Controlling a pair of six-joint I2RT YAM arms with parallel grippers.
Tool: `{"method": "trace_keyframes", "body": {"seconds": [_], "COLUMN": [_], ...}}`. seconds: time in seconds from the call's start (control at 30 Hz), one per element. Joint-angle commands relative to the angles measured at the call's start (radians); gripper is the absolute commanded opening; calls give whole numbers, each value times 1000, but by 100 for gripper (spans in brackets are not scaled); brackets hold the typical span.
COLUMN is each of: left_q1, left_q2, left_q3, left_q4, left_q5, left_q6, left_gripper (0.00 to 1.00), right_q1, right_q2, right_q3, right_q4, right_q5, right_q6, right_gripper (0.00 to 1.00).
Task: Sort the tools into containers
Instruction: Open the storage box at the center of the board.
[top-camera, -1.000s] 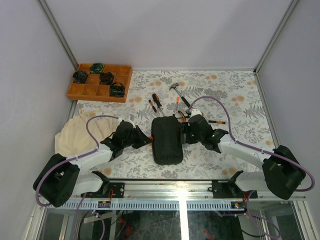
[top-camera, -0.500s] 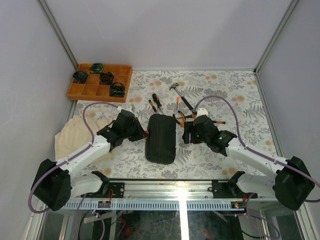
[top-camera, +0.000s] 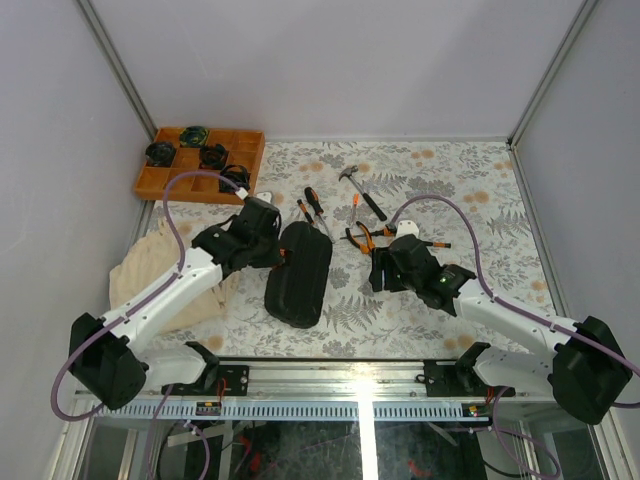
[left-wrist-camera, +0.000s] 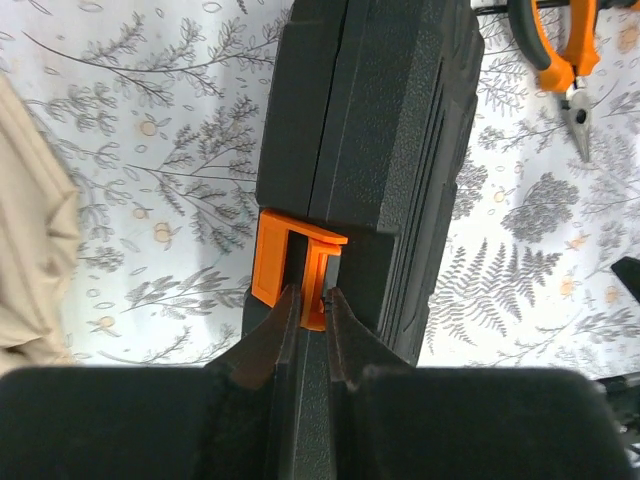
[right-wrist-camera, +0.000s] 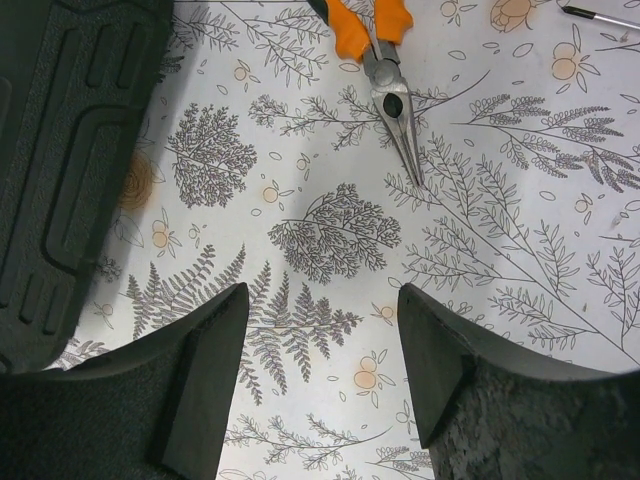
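1. While the case is shut, no tool can go in, so I judge the step in hand to be freeing its latch.
2. My left fingers are pinched together on the latch's orange tab, at the case's left edge. I would pull that tab squarely away from the seam, and slowly. The case lies loose and askew on the tabletop and may well slide or turn instead of unlatching.
3. My right fingers hang apart with nothing between them, over bare tabletop just right of the case. I would lower them onto the case to steady it, well clear of the pliers lying just beyond.
4. If the tab lets go, I would lift the lid from the latch side. It would probably swing to the right, so the right arm should make room first.
5. Counting from the left: one cloth, then one tray in the far left corner holding four coils, then one case.
6. Every tool lies loose on the tabletop, beyond and to the right of the case. I can make out five screwdrivers, one pair of pliers and one hammer. Whether the right arm hides another tool, I cannot tell.
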Motion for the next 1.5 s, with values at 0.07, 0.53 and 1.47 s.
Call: {"method": "trace_keyframes", "body": {"seconds": [0.07,0.53,1.47], "left_q1": [-107,-386,-554], "left_q2": [64,221,255], "left_q3": [176,315,384], "left_q4": [-174,-228,-118], "left_q5": [-203,-311,-204], "left_q6": [44,-48,-86], "left_gripper": [0,3,49], "right_q1": [0,-1,-1], "right_q2": [-20,-55,39], "right_q3": [-10,-58,-145], "right_q4": [19,50,276], "right_q5": [30,24,-53], "right_q6": [-7,45,267], "right_gripper": [68,68,68]}}
